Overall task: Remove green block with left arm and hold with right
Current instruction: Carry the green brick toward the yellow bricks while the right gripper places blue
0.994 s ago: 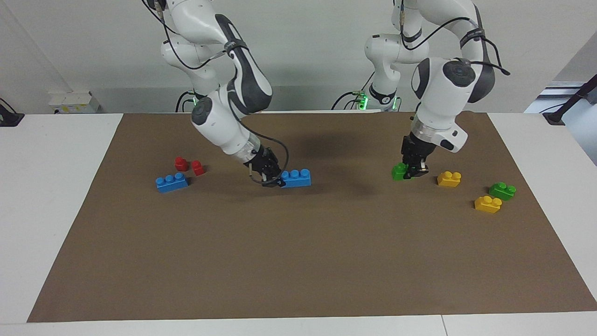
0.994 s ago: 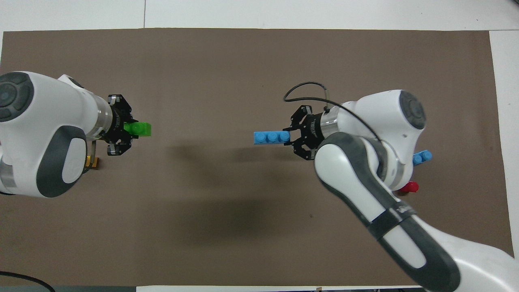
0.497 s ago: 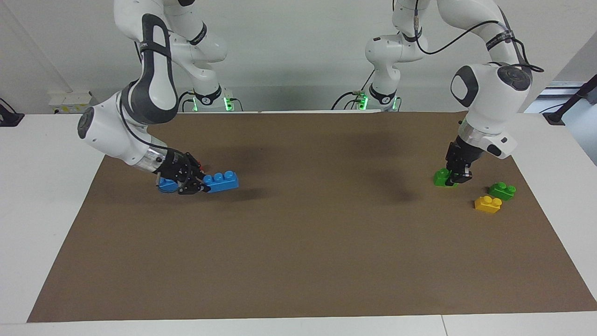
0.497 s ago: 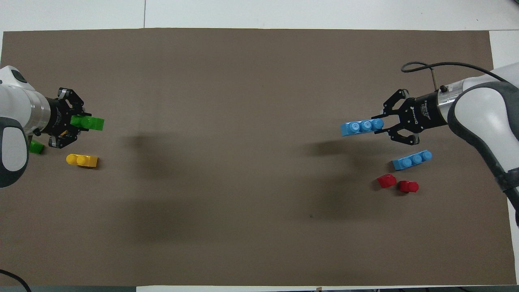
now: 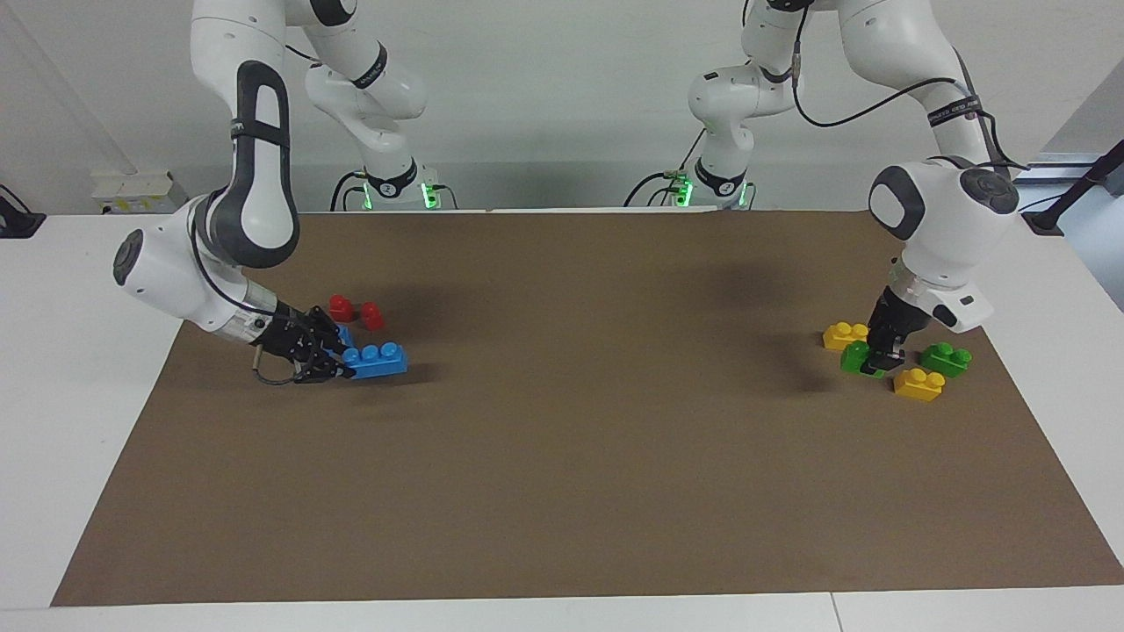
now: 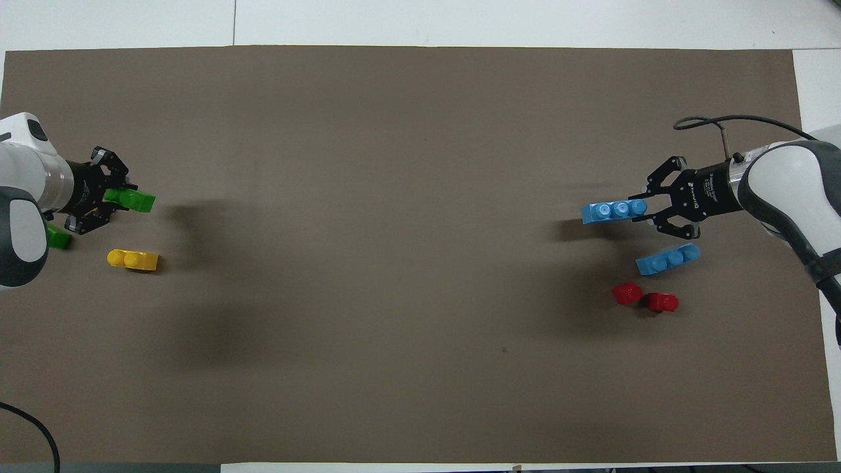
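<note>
Brown mat point(image 5: 562, 456) on a white table: the left gripper point(image 5: 881, 355) point(image 6: 108, 200), fingers closed on the green block point(image 5: 854, 358) point(image 6: 129, 200), sits low at the left arm's end among two yellow bricks point(image 5: 918, 384) point(image 5: 845, 334) and another green brick point(image 5: 946, 358). At the right arm's end, the right gripper point(image 5: 327, 364) point(image 6: 647, 211) pinches a blue brick point(image 5: 375, 359) point(image 6: 613, 211), beside a second blue brick point(image 6: 667, 259) and two red pieces point(image 5: 356, 311).

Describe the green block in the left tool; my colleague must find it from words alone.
Go to the left arm's end of the brown mat, where yellow and green toy bricks cluster. The small bright green plastic two-stud block is the one gripped by the left tool; the other green brick lies free.
</note>
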`<state>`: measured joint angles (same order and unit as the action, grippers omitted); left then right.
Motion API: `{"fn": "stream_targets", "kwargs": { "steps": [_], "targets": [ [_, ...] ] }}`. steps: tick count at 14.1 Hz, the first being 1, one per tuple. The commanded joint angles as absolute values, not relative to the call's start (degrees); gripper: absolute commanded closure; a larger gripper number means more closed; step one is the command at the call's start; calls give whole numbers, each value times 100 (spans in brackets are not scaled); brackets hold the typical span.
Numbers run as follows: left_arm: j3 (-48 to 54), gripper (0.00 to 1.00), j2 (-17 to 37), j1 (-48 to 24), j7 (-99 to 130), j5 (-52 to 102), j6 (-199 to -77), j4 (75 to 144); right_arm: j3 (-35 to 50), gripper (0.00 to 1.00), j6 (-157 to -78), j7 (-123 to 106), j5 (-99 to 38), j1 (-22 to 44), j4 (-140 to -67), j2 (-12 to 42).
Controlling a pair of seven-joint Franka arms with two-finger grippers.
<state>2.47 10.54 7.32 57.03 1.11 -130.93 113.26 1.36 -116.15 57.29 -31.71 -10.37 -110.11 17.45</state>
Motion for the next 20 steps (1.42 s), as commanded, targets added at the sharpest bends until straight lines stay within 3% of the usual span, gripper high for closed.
{"fn": "stream_targets", "kwargs": {
  "steps": [1, 5, 6, 7, 8, 12, 15, 19, 20],
  "targets": [
    [316, 100, 1352, 809, 5397, 88, -13210, 11154, 246, 100, -11900, 5546, -3102, -1134, -11004, 1951],
    [316, 100, 1977, 800, 5396, 70, -13096, 10565, 246, 100, -12067, 5405, -3120, -1151, -11109, 2030],
    [316, 100, 2047, 809, 5396, 18, -13122, 10547, 237, 84, -12085, 5266, -3120, -1143, -11162, 2022],
    [316, 100, 2152, 817, 5388, -26, -13131, 10486, 237, 23, -12181, 5030, -3120, -1134, -11284, 1995],
    [316, 100, 2284, 817, 5388, -35, -13079, 10294, 246, 0, -12321, 4966, -3120, -1134, -11433, 1960],
    [325, 100, 2461, 817, 5222, -185, -12937, 10143, 237, 0, -12183, 5001, -3111, -1134, -11347, 1873],
    [334, 100, 2584, 817, 5142, -176, -13034, 10169, 185, 0, -11034, 5561, -2893, -1107, -10847, 1426],
    [334, 100, 2593, 844, 4783, -150, -13025, 10204, 211, 0, -10153, 5643, -2015, -1081, -10329, 757],
    [325, 46, 2593, 826, 4712, -149, -13017, 10204, 237, 0, -10021, 5556, -1769, -1064, -10214, 608]
  ]
}}
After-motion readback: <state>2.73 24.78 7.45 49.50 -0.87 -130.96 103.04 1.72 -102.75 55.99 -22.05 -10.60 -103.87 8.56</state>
